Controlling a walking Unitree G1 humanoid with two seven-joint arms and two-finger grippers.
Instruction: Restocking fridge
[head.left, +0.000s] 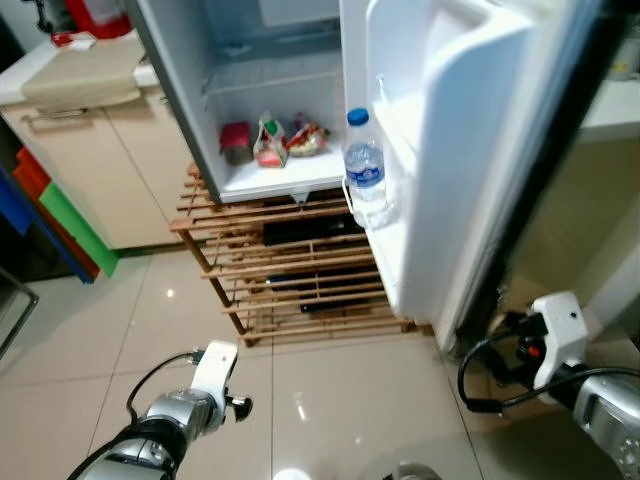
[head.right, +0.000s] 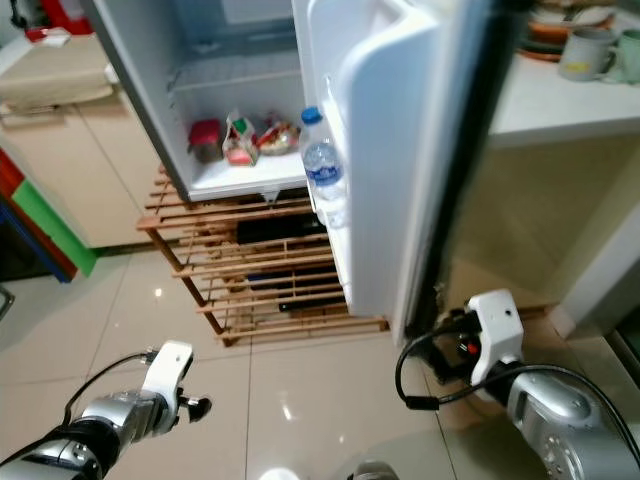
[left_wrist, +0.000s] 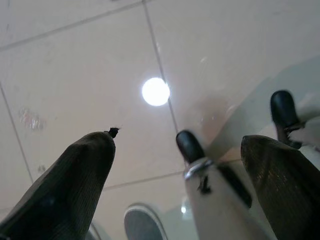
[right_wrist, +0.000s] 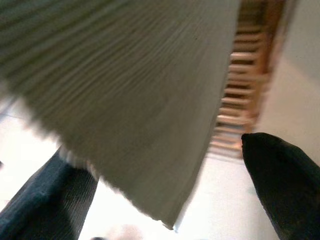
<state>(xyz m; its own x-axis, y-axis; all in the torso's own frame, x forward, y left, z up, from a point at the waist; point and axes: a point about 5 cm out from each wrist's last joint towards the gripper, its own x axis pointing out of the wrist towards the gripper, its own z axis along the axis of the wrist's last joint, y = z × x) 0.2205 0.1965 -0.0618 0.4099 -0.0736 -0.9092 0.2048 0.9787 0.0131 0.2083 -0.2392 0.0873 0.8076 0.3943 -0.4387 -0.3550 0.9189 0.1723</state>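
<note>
The fridge (head.left: 190, 110) stands open, its white door (head.left: 470, 150) swung out toward me on the right. A clear water bottle (head.left: 365, 170) with a blue cap stands in the door's lower shelf. On the fridge's bottom shelf lie a red tub (head.left: 236, 142) and two snack packets (head.left: 270, 142). My left arm (head.left: 190, 405) hangs low over the floor tiles; in its wrist view the left gripper (left_wrist: 177, 190) is open with nothing in it. My right arm (head.left: 565, 345) is low beside the door's outer edge. The right gripper (right_wrist: 170, 190) is open, and the blurred grey door edge (right_wrist: 125, 100) looms close before its fingers.
A slatted wooden rack (head.left: 290, 270) sits under the fridge. A beige cabinet (head.left: 90, 150) with a folded cloth stands at the left, with red, green and blue panels (head.left: 60, 215) leaning by it. A white counter (head.right: 560, 100) with mugs is at the right.
</note>
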